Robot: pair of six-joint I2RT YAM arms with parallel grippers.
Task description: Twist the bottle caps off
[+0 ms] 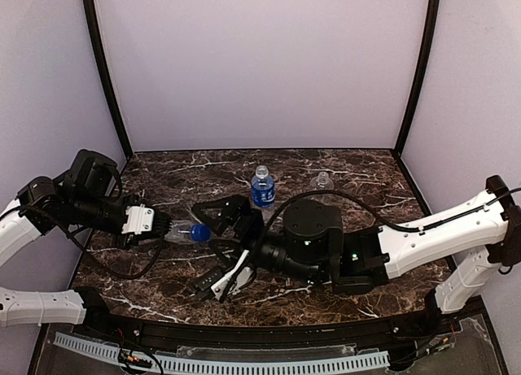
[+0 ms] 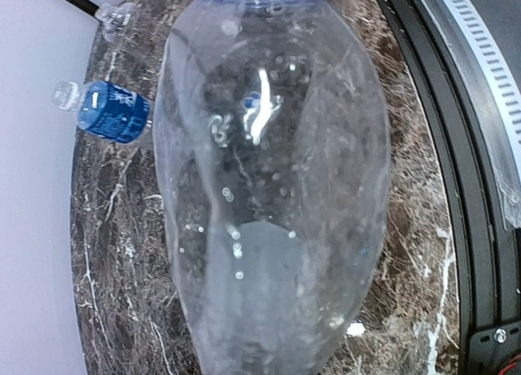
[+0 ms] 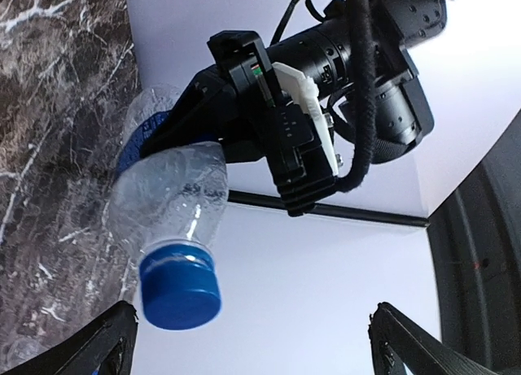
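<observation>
Centring comes first: with the left gripper (image 1: 165, 228) clamped on the clear plastic bottle (image 1: 181, 231) at centre-left of the overhead frame, I need to slide the wide-apart right gripper (image 3: 252, 342) until the dark blue round plastic cap (image 3: 179, 292), lower left in its view, sits midway, then close squarely.

Counter (image 1: 179, 176): dark brown marble, white veins.
Back wall (image 1: 260, 66): plain pale panel behind the counter.
Side walls (image 1: 41, 82): pale, flanking the counter.
Corner posts (image 1: 106, 74): black, rising from the counter's far corners.
Rail (image 1: 269, 340): black, along the counter's near edge.
</observation>
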